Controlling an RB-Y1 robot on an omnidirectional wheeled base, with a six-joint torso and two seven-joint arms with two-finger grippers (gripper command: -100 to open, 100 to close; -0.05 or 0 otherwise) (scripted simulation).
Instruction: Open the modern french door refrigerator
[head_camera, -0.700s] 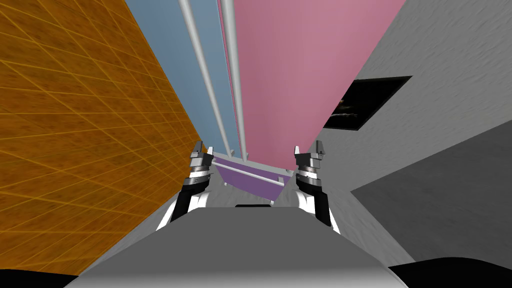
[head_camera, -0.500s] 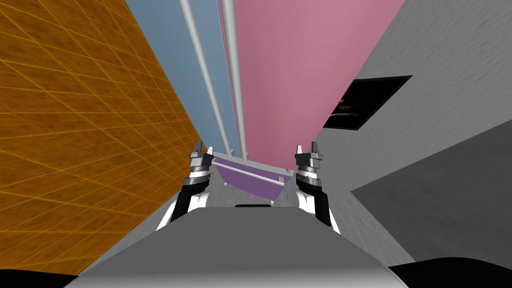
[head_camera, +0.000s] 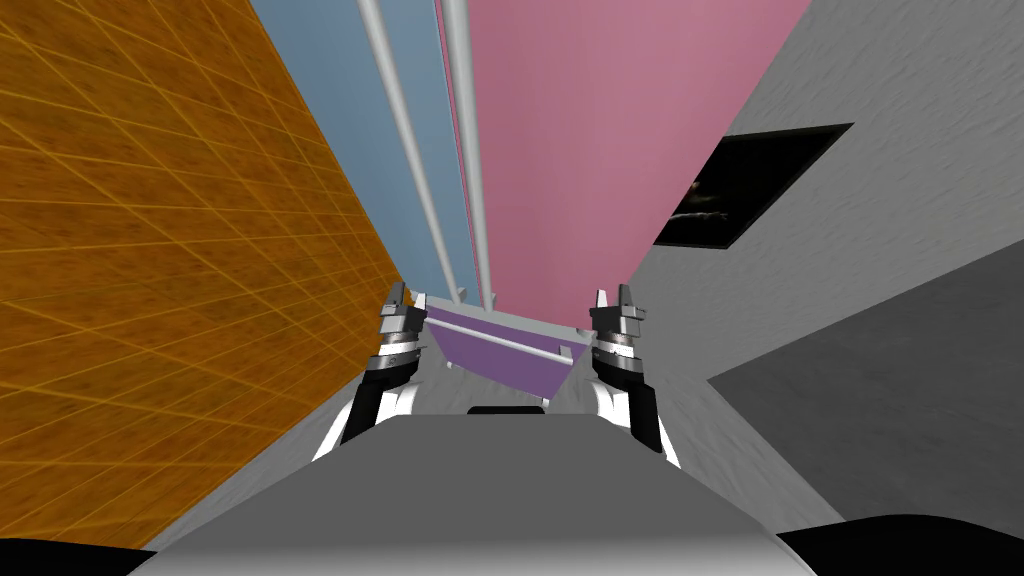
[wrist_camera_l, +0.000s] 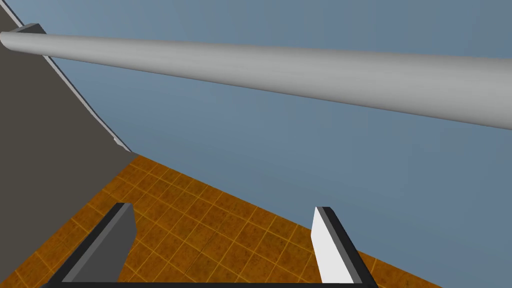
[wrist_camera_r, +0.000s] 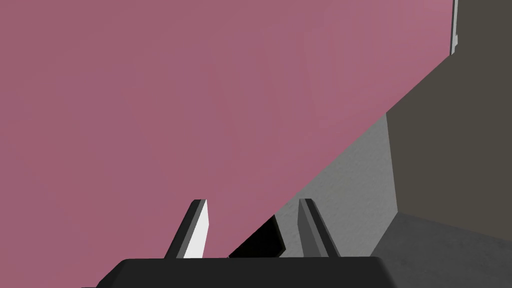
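Our left gripper (head_camera: 409, 293), spread wide, lower centre; handle (head_camera: 408, 140) on blue door (head_camera: 345, 120) rises up-frame just right of it. Right gripper (head_camera: 611, 291) narrower, empty.

1. Your left wrist view cuts off the grey handle (wrist_camera_l: 280, 80) on the blue door (wrist_camera_l: 300, 165) at the picture's edge.
2. The pink door (head_camera: 600, 130) runs off the head view's top.
3. You cannot tell what lies inside the dark opening (head_camera: 755, 185).
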